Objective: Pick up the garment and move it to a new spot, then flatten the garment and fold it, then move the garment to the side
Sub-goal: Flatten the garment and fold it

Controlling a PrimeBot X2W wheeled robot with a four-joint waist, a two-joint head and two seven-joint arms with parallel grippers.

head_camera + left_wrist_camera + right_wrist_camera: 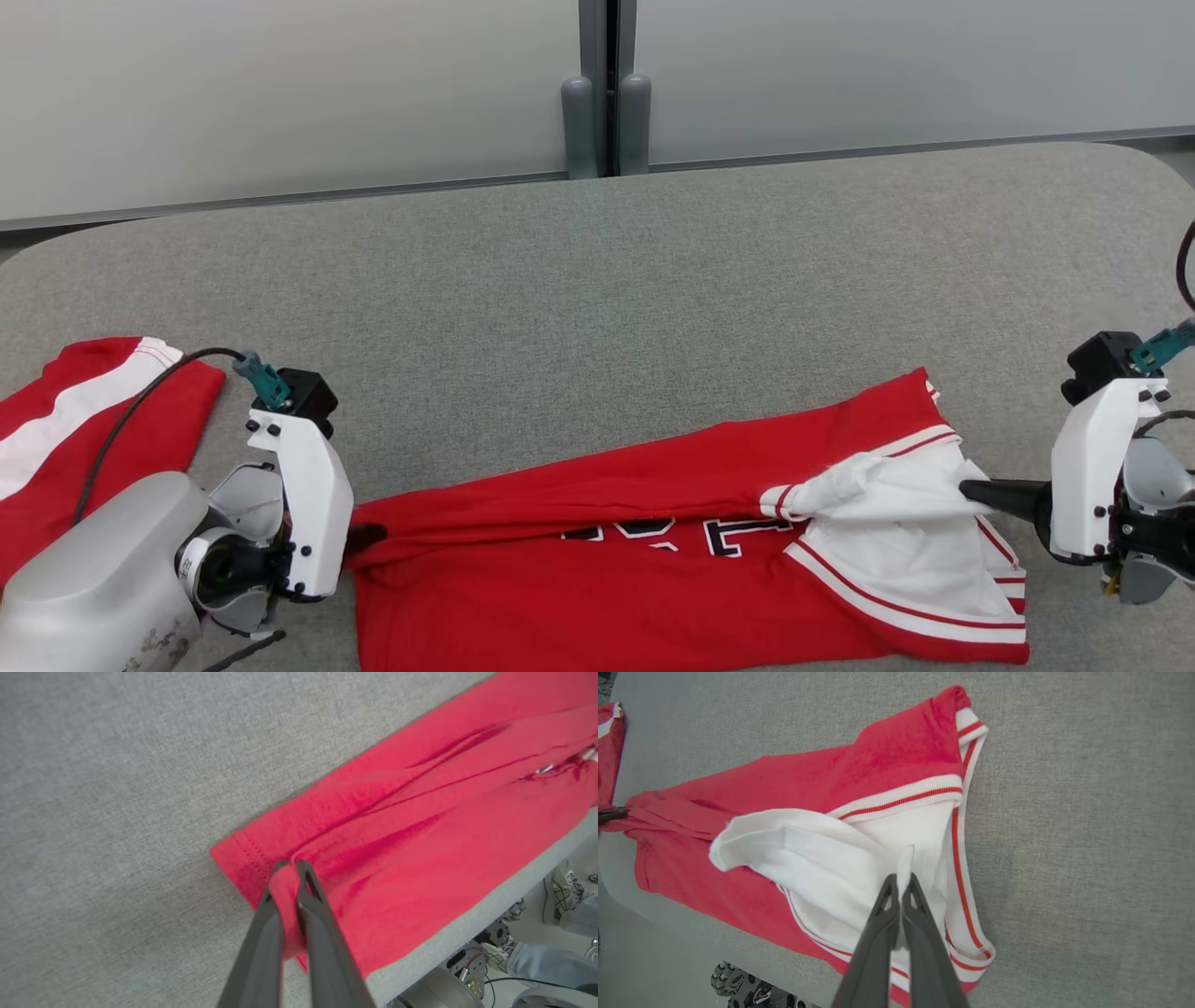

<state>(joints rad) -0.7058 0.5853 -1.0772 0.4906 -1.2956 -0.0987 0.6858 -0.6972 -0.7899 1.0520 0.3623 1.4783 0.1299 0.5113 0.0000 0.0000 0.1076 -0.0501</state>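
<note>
Garment: we see a red jersey (607, 597) with white, red-striped trim lying near the front edge of the grey table (597, 308), drawn out lengthwise between the two grippers.
Left end: the plain red hem sits at the robot's left, just beside the left arm's white housing.
Right end: a white sleeve (896, 523) and striped trim lie at the robot's right, the white cloth puckered into a loose pocket.
Lettering: dark, white-edged lettering (672, 539) shows on the red cloth, its upper part tucked under a long red fold.
Left gripper: the left gripper (291, 863) is clamped on a bunched pinch of red cloth at the hem corner. In its wrist view we see the cloth squeezed between the two dark fingers, which stand almost together.
Right gripper: the right gripper (901, 877) is pinched tight on a thin ridge of white cloth, which pokes up just past the fingertips.
Creases: we see long folds running from the left pinch toward the white end.
Second garment: a second garment (75, 429), red with a white stripe, lies at the table's left edge, apart from the jersey and partly behind the left forearm.
Cable: a black cable (131, 411) arcs across it to the left wrist.
Backdrop: pale panels (280, 93) stand behind the table, meeting at a grey post.
Past the table edge: in the left wrist view we make out a person's shoe (558, 891) and a denim leg on the floor.
</note>
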